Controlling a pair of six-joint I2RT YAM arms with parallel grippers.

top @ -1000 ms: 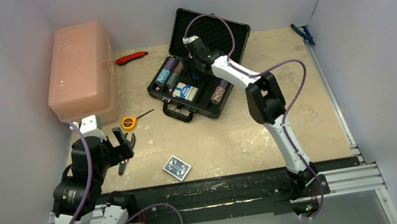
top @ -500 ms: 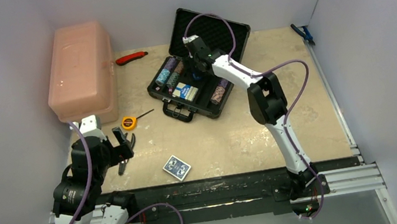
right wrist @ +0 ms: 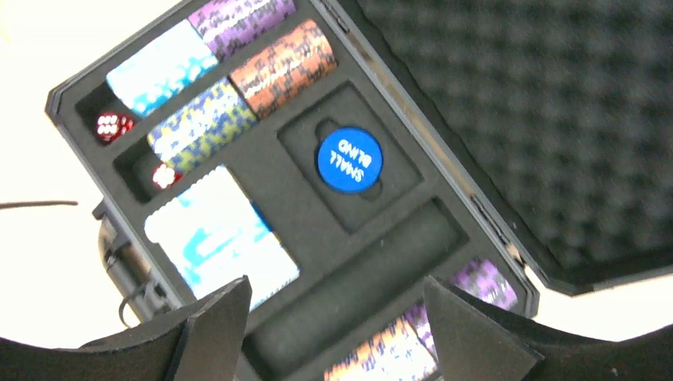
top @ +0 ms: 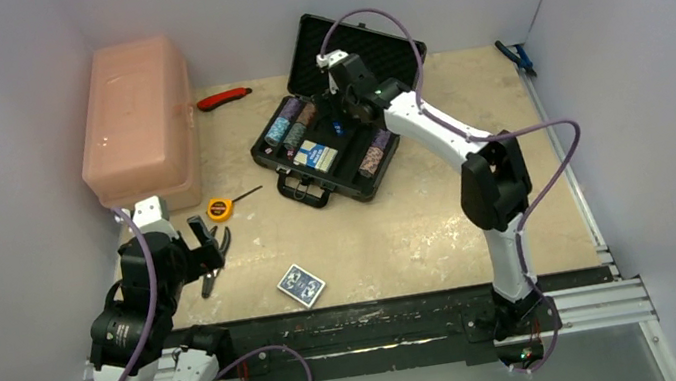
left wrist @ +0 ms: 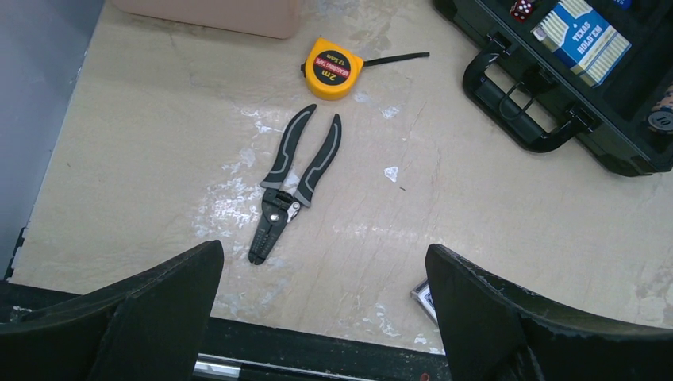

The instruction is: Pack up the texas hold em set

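The black case (top: 324, 180) lies open at the table's far middle, its foam-lined lid (top: 363, 45) tilted back. Chip stacks (top: 288, 122) fill its left slots and another stack (top: 374, 157) lies at its right end. A blue-white card deck (right wrist: 218, 242) sits in one slot. The round blue disc (right wrist: 350, 159) rests in its recess. My right gripper (right wrist: 337, 286) hovers open above the case, holding nothing. A second blue deck (top: 300, 284) lies loose near the front edge. My left gripper (left wrist: 324, 250) stands open over bare table at the front left.
A pink plastic box (top: 136, 119) fills the far left. A yellow tape measure (left wrist: 333, 67) and black pliers (left wrist: 290, 186) lie ahead of my left gripper. A red utility knife (top: 224, 97) lies left of the case and blue-handled pliers (top: 516, 56) at the far right.
My right gripper has risen out of the case and drawn back toward the lid, jaws spreading wider, and the blue disc now shows in its recess. The left arm has not moved.
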